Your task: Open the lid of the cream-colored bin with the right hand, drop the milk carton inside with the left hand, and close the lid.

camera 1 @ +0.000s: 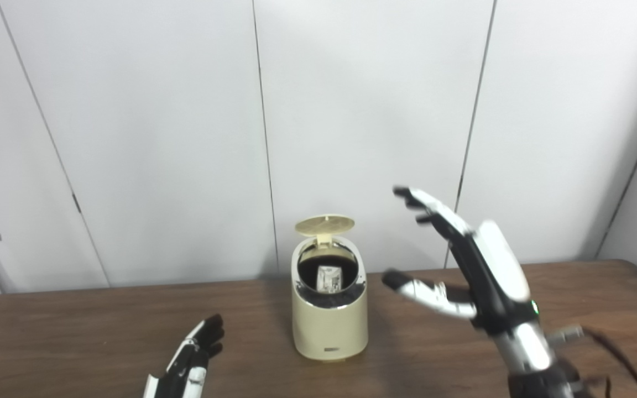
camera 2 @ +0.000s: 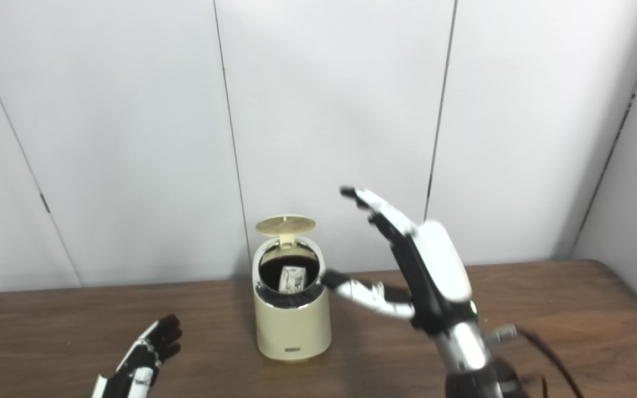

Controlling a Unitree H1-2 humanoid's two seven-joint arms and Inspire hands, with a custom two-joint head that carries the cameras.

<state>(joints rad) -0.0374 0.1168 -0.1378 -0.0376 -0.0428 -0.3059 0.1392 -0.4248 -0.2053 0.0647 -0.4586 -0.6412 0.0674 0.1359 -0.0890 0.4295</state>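
Two steps look done | milk carton (camera 1: 329,278) sits inside our cream bin (camera 1: 329,320) | lid (camera 1: 324,224) up | right hand (camera 1: 462,260) raised, spread, empty | left hand (camera 1: 194,356) empty well above surface (camera 1: 103,331) | closing remains

Milk carton (camera 1: 329,278) mostly sunk in the bin (camera 1: 329,326), only its top shows, print too small to read. Left hand (camera 1: 188,362) cut off by bottom edge at the wrist. Right hand (camera 1: 465,265) slightly blurred. Small label (camera 1: 332,349) low on the bin unreadable.
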